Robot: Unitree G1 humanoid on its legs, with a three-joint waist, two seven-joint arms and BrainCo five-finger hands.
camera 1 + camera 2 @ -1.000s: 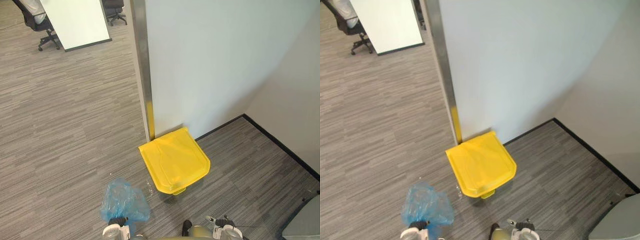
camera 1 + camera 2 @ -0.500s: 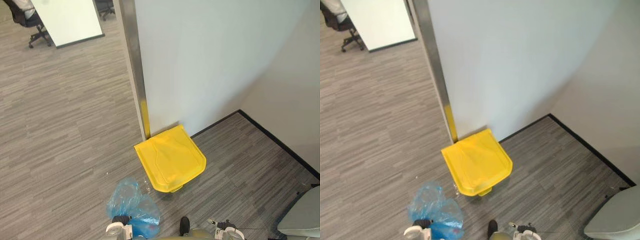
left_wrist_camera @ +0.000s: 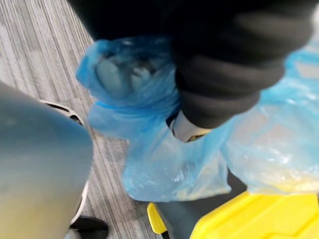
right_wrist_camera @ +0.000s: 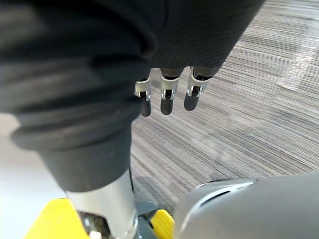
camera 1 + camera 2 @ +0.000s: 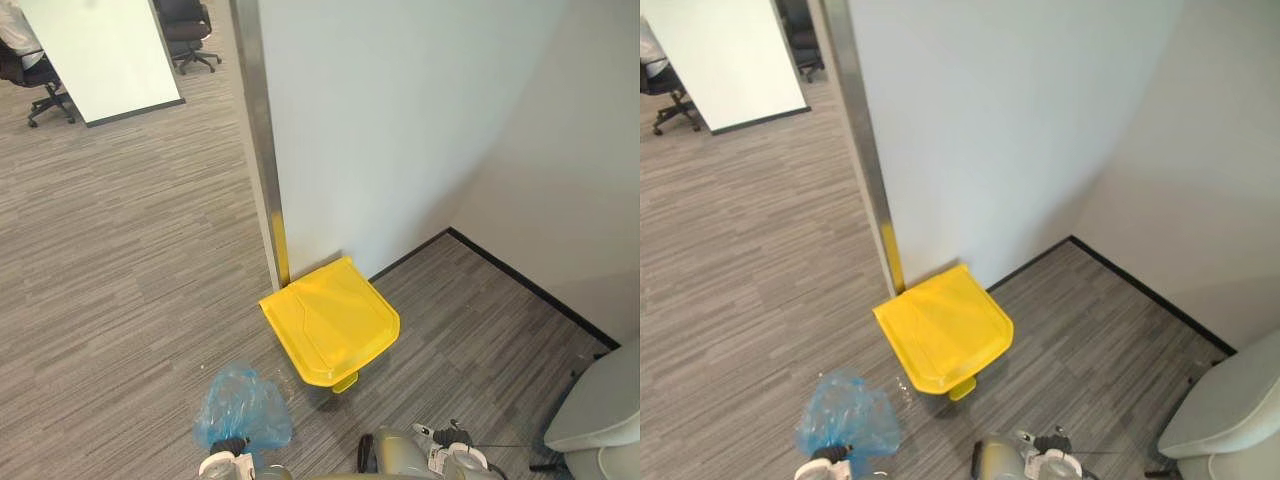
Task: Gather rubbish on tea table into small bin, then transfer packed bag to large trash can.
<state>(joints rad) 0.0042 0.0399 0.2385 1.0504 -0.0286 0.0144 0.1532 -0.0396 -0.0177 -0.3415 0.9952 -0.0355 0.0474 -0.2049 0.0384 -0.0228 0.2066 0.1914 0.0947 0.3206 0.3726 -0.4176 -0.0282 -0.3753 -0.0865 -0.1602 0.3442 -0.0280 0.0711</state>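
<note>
A large trash can with a shut yellow lid (image 5: pixel 330 320) and a yellow pedal (image 5: pixel 345 382) stands on the grey carpet against the white wall, beside a metal post (image 5: pixel 255 140). A packed blue plastic bag (image 5: pixel 242 408) hangs at the lower left, just short of the can. My left hand (image 3: pixel 224 74) is shut on the bag's gathered top (image 3: pixel 129 84), and the can's yellow lid (image 3: pixel 259 219) lies close beyond it. My right hand (image 4: pixel 167 97) hangs over bare carpet with straight fingers, holding nothing.
A black skirting board (image 5: pixel 520 280) runs along the wall to the right of the can. A pale grey seat (image 5: pixel 600 410) stands at the lower right. Far left are a white panel (image 5: pixel 95 55) and black office chairs (image 5: pixel 185 25), one with a seated person (image 5: pixel 15 35).
The camera has turned, so the whole scene has slid left and the pale seat at the right shows more. The blue bag stays in my left hand, near the can.
</note>
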